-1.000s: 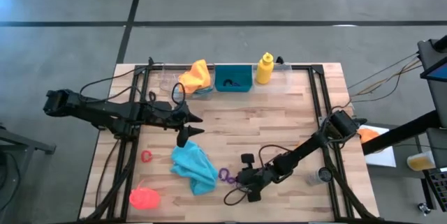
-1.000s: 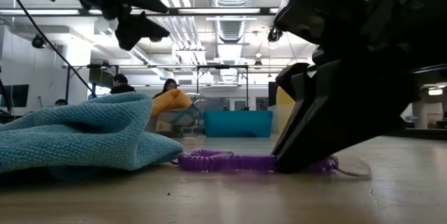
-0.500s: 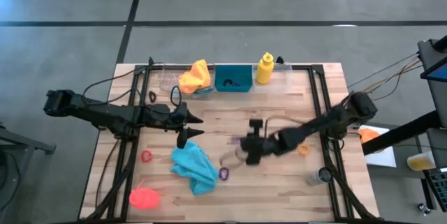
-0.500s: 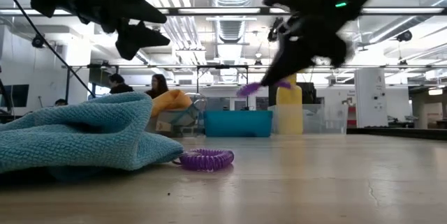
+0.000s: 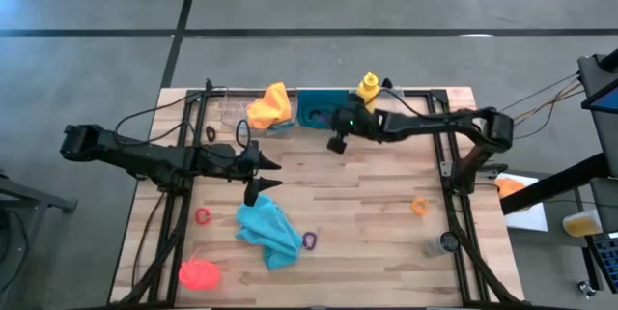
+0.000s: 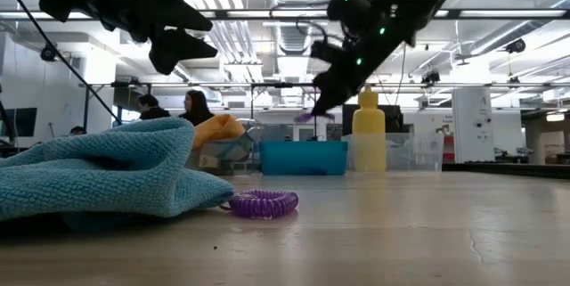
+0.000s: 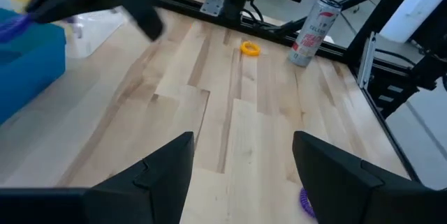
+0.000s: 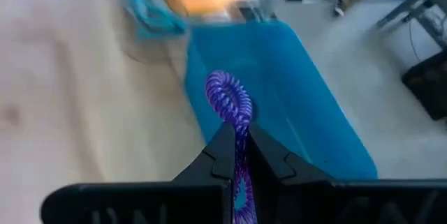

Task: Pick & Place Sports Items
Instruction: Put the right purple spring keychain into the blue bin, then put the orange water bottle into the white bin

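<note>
Right wrist view: right gripper [image 8: 236, 147] was pinched on a purple coil ring [image 8: 230, 102] at the teal bin [image 8: 279, 105].
Left gripper [image 5: 263, 175] hung with jaws apart above the table [image 5: 367, 252], near the teal cloth [image 5: 267, 230]; another purple ring [image 5: 310, 240] lay beside that cloth.

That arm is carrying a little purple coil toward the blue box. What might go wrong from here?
The right tool pinches the purple coil ring only by one end, so it might slip out before it is over the teal bin. The yellow bottle stands right beside the bin, close to the arm, and might get knocked over. The left tool waits mid-table, out of the way.
</note>
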Robot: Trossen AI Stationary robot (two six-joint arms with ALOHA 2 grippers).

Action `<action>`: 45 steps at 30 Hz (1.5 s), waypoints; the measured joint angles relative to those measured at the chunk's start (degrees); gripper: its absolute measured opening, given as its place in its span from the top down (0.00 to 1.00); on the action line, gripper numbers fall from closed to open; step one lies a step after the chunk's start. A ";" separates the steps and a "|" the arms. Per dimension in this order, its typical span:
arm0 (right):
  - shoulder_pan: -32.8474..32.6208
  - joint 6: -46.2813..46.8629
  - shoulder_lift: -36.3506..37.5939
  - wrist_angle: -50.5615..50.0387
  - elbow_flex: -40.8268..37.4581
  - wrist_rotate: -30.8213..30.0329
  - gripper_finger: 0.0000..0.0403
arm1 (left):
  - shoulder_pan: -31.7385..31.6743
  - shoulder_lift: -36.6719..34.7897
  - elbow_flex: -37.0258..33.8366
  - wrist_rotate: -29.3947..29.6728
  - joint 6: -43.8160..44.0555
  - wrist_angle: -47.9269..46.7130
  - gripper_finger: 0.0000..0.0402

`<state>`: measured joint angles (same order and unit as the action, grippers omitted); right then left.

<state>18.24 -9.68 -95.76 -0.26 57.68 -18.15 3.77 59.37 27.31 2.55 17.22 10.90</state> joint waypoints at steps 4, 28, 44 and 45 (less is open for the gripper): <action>3.56 -1.35 -2.46 0.42 4.91 0.13 0.97 | 0.00 -0.13 0.04 0.02 -1.43 0.00 0.39; 8.38 -2.43 -25.96 -26.91 38.19 0.19 0.71 | -0.11 -0.15 -0.46 2.42 -0.93 -1.12 0.39; 7.42 -0.63 -18.42 -32.79 38.74 0.21 0.35 | -0.11 -0.15 -0.50 2.29 -0.73 -2.53 0.39; 7.11 -0.65 -17.42 -33.35 38.74 0.26 0.34 | -0.11 -0.15 -0.50 2.16 -0.72 -3.13 0.39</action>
<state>25.35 -10.33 -113.18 -33.61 96.42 -17.89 3.66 59.22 26.81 4.71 16.50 7.77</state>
